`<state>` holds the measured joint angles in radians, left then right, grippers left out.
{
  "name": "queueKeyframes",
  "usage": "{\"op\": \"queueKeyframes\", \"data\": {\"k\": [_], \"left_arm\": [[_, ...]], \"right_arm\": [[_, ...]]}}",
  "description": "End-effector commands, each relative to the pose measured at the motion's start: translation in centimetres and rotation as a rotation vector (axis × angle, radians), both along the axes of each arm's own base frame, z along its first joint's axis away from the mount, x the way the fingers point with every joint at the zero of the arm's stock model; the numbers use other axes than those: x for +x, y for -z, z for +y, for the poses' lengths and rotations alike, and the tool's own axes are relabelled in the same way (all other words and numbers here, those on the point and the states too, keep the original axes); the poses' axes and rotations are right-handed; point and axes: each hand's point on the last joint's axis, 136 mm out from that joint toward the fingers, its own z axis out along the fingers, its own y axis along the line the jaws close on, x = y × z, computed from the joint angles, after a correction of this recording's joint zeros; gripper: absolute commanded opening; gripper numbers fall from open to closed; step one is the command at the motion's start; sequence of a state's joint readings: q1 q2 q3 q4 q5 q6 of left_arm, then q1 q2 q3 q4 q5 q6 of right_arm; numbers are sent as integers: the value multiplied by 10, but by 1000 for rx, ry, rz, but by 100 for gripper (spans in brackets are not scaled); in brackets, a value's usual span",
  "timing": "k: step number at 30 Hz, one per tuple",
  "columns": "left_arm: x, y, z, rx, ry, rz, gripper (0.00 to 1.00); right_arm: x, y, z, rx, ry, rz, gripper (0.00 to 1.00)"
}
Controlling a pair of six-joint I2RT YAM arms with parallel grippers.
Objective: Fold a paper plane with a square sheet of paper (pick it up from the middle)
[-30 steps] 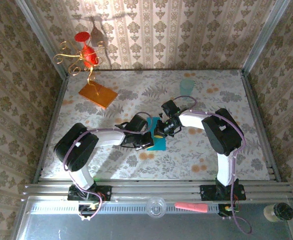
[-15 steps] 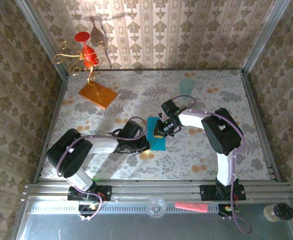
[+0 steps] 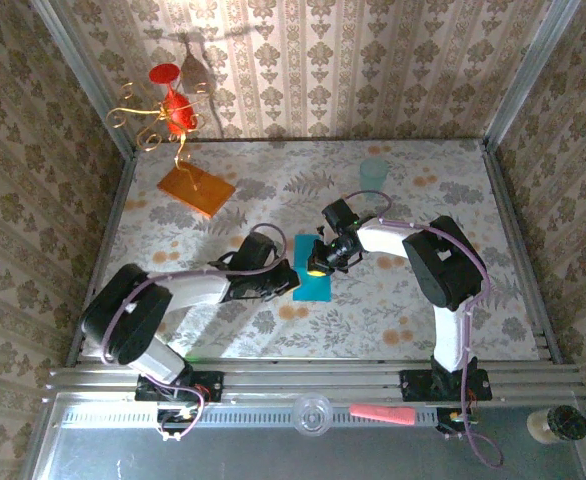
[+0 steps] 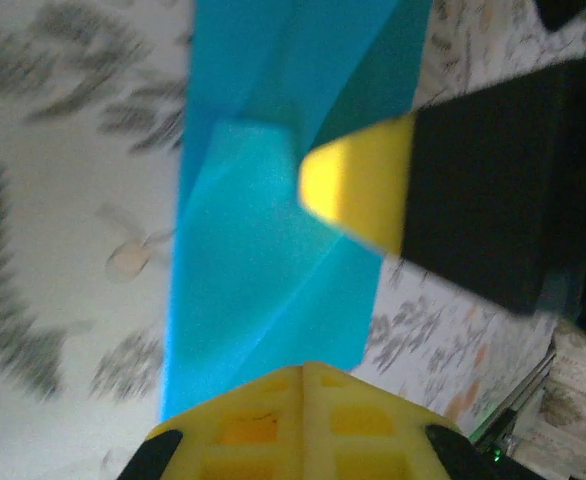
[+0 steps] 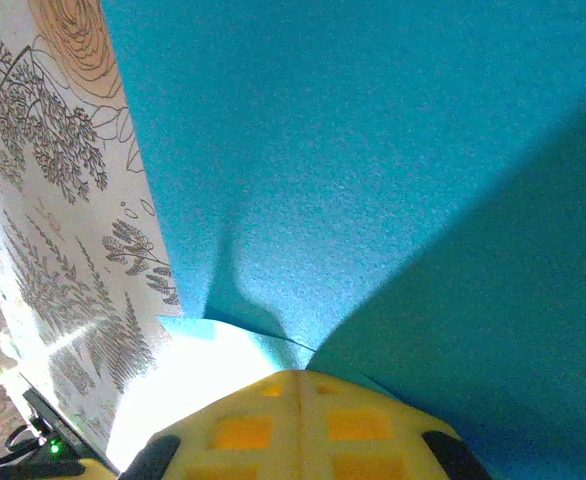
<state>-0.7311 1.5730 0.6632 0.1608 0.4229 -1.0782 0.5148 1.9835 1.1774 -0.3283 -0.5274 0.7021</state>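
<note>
Teal-blue, thin square sheet of paper (image 3: pixel 311 272), limp and crease-prone, is wanting a mid-sheet pinch; I am touching it with left gripper (image 4: pixel 303 372) and right gripper (image 5: pixel 298 380) closed, empty.

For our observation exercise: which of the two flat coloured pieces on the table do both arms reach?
The thin teal-blue paper sheet, mid-table; the thicker orange rectangular slab lies untouched, far left.

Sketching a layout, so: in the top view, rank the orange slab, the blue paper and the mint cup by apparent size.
1. orange slab
2. blue paper, partly covered, so its gap to the slab is unsure
3. mint cup, clearly smallest
</note>
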Motion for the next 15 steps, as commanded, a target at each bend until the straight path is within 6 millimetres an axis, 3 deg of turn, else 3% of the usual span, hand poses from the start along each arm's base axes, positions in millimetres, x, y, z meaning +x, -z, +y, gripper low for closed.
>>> {"op": "queueKeyframes", "data": {"k": [1, 11, 15], "left_arm": [[11, 4, -12, -25, 11, 1, 0], [-3, 44, 11, 83, -25, 100, 0], [-15, 60, 27, 147, -45, 145, 0]], "right_arm": [[-24, 54, -41, -218, 34, 106, 3], [-16, 41, -28, -148, 20, 72, 3], [-3, 13, -12, -52, -4, -13, 4]]}}
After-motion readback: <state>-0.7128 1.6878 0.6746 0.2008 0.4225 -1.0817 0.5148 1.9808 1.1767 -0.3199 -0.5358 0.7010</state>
